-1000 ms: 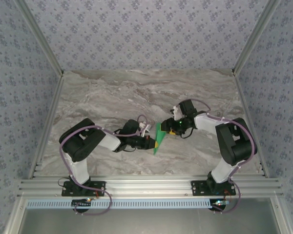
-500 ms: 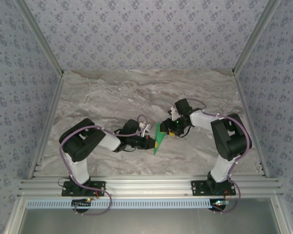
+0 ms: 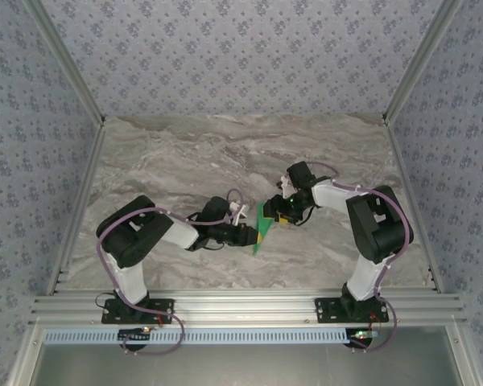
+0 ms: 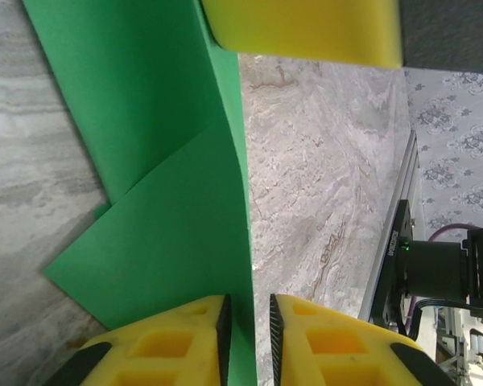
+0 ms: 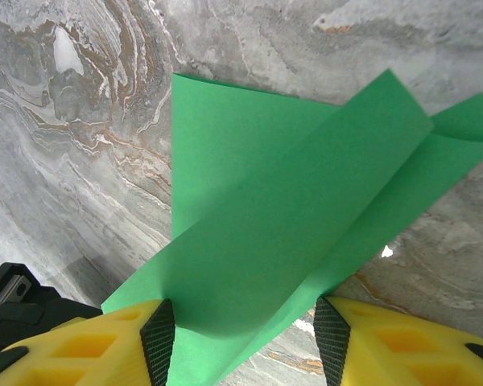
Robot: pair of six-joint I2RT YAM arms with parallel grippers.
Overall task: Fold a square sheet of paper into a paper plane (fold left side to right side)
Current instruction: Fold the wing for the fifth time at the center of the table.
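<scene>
Paper (image 5: 290, 209), smooth green, creased into overlapping flaps over veined marble tabletop (image 5: 80, 80).

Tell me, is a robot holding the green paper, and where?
No, the green paper is not held. The right fingers stand apart at its bowed folded end; the left fingers straddle an edge with a gap showing.

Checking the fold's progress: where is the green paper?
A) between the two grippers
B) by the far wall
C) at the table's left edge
A: the green paper sits flanked by the left gripper and the right gripper.
</scene>
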